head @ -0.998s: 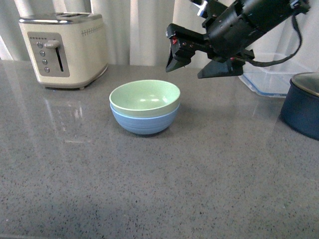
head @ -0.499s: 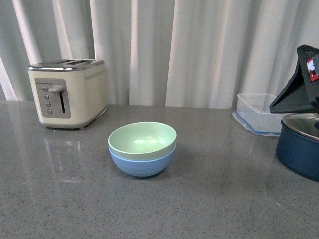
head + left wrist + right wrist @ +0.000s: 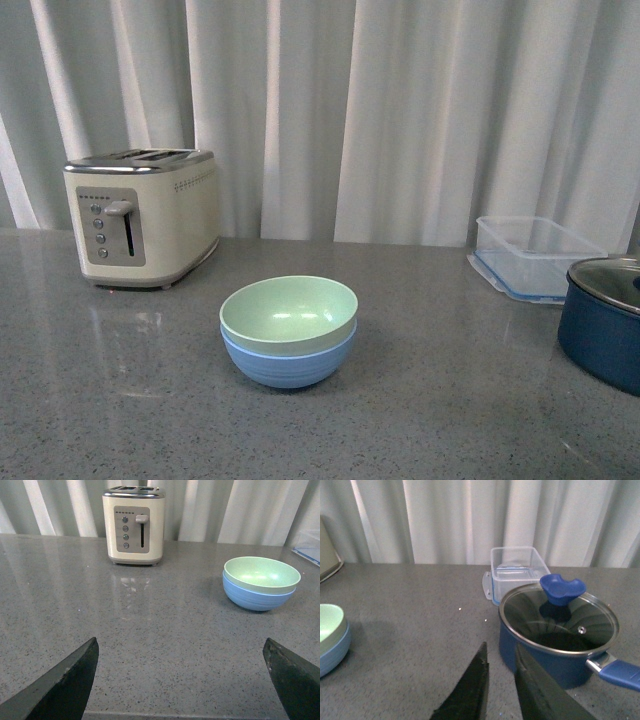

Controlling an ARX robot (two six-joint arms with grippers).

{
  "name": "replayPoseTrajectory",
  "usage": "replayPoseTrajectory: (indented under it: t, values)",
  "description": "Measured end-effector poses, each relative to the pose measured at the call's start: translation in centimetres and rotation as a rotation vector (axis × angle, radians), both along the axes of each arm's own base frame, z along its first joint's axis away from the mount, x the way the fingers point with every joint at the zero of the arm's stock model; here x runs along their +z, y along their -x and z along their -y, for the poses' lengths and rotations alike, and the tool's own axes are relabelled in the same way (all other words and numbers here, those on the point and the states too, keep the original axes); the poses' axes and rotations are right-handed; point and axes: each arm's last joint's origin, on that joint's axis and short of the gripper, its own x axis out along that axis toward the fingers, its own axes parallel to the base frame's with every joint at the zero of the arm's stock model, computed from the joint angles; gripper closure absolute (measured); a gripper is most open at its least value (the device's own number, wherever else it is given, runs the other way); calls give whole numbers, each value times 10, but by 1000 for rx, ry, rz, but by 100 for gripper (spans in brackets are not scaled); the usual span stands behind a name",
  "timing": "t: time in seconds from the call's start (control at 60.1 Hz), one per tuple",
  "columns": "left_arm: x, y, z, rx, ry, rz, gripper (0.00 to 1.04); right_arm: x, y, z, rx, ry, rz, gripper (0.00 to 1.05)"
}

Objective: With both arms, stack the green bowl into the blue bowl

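Note:
The pale green bowl (image 3: 289, 313) sits nested inside the light blue bowl (image 3: 288, 366) in the middle of the grey counter. Both also show in the left wrist view, green bowl (image 3: 261, 574) in blue bowl (image 3: 255, 598), and at the edge of the right wrist view, green bowl (image 3: 329, 624) in blue bowl (image 3: 334, 652). No arm shows in the front view. My left gripper (image 3: 180, 650) is open and empty, well back from the bowls above bare counter. My right gripper (image 3: 499, 651) is shut and empty, next to the navy pot, apart from the bowls.
A cream toaster (image 3: 145, 215) stands at the back left. A clear plastic container (image 3: 535, 256) sits at the back right. A dark navy pot with a glass lid (image 3: 605, 320) stands at the right edge, close to my right gripper (image 3: 559, 630).
The right arm has pulled back from above the bowls to the right and left the front view. The front camera's view has tilted upward. The stacked bowls have not moved.

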Motion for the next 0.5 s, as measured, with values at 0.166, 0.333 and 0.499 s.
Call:
replayPoseTrajectory:
  t: [0.166, 0.333, 0.499]
  values:
    - [0, 0, 0, 1, 0, 0, 7, -14, 23, 10, 21, 3, 8, 104]
    - [0, 0, 0, 0, 0, 0, 7, -23, 40, 16, -3, 3, 9, 104]
    - [0, 0, 0, 0, 0, 0, 7, -33, 57, 16, 0, 3, 5, 104]
